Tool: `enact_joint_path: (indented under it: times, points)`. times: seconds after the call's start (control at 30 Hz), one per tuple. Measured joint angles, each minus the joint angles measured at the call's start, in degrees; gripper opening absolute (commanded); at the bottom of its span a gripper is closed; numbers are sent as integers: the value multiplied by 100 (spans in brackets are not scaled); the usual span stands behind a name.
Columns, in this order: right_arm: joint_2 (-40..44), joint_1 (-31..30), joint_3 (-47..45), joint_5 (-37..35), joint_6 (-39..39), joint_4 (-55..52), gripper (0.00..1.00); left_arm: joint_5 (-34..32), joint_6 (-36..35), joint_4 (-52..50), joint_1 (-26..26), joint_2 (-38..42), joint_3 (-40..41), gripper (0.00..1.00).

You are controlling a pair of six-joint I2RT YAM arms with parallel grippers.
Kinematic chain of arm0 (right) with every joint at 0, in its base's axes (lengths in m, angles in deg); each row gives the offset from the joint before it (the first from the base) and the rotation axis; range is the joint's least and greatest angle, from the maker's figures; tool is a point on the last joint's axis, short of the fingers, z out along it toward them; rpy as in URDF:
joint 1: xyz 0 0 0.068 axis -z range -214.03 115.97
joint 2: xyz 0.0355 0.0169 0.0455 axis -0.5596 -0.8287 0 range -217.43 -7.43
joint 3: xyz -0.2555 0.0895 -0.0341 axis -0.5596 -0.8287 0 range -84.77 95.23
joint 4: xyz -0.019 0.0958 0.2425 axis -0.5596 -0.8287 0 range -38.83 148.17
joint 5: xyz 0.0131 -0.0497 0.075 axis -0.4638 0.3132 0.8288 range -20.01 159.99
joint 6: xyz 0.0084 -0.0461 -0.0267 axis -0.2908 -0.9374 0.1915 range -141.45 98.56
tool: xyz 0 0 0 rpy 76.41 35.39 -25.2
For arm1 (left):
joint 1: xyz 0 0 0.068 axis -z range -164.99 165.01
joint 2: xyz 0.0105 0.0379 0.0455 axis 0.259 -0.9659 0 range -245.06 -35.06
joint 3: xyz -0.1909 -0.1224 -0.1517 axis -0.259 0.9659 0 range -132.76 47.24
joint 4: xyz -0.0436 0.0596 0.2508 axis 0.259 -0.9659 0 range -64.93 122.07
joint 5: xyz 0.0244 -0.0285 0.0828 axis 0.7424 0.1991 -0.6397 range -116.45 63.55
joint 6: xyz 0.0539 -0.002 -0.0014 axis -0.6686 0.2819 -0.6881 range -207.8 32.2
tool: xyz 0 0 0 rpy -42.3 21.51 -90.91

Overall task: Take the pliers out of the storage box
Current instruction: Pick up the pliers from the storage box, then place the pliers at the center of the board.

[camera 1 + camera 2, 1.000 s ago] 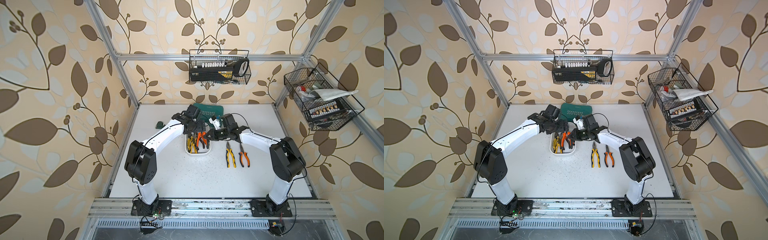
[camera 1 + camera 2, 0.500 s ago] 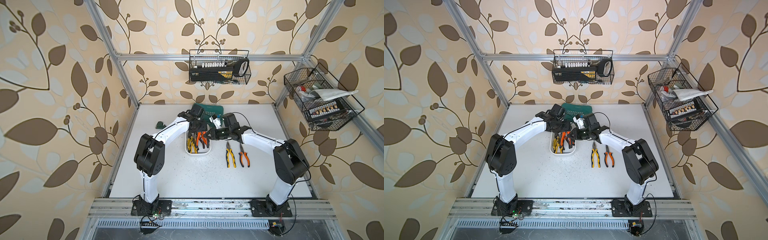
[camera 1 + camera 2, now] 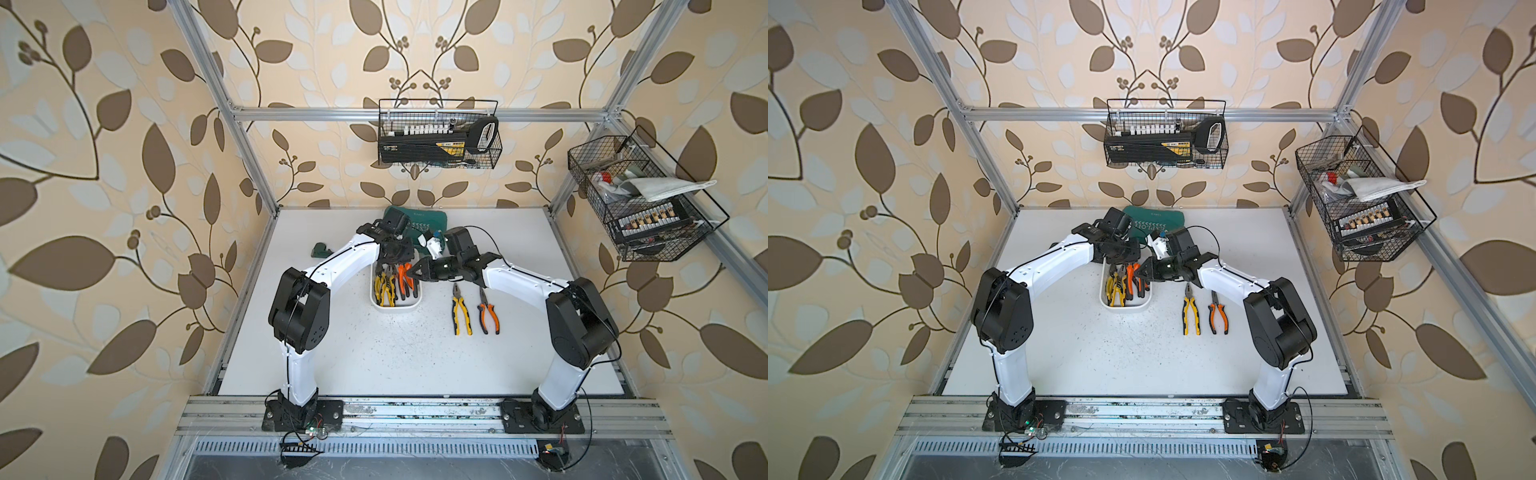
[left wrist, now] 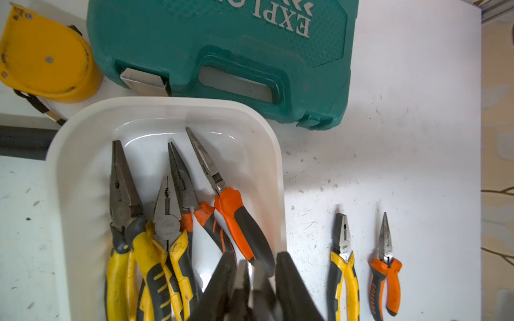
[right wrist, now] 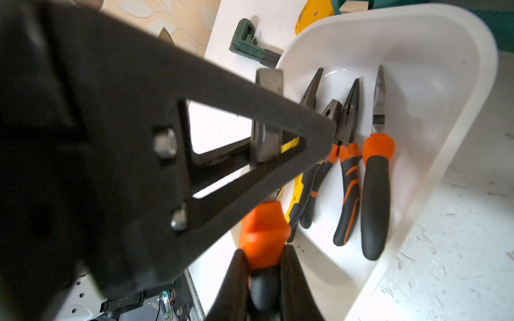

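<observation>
A dark green pipe wrench (image 3: 321, 250) lies toward the left edge of the white table (image 3: 395, 361). Right of it, the white plastic rectangular storage box (image 3: 397, 308) sits just beside a teal hard case (image 4: 222, 41), with four pliers (image 4: 167, 216) inside. Over the box, the left gripper (image 4: 253, 261) pinches the grey head of orange-and-black pliers (image 5: 264, 230), and the right gripper (image 5: 262, 253) clamps their handles. Further right, yellow-handled pliers (image 3: 460, 307) and orange-handled needle-nose pliers (image 3: 487, 309) lie apart on the table. Bare table spreads in front of them.
</observation>
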Motion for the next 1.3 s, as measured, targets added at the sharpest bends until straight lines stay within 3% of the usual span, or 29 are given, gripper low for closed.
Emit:
enact_joint_path:
  times: [0.1, 0.17, 0.37, 0.53, 0.73, 1.07, 1.3]
  points:
    - [0, -2, 0, 2, 0, 4, 4, -2, 15, -2, 0, 7, -2, 5]
    - [0, -9, 0, 0, 0, 0, 12, -7, 17, -20, 0, 13, -2, 3]
    - [72, -92, -7, -85, -142, -2, 62, -74, -55, -367, -2, 105, -2, 0]
    - [590, -258, -160, -356, -442, 4, 83, -111, -127, -817, -39, 260, -2, 0]
    - [1250, -356, -529, -614, -723, 37, 89, -109, -275, -1364, -192, 717, 22, 0]
    - [1311, -356, -745, -796, -887, -83, 89, -66, -649, -2608, -769, 1683, 94, 0]
    - [1309, -483, -748, -796, -1137, -55, 97, -240, -1029, -3136, -1290, 2229, 874, 2]
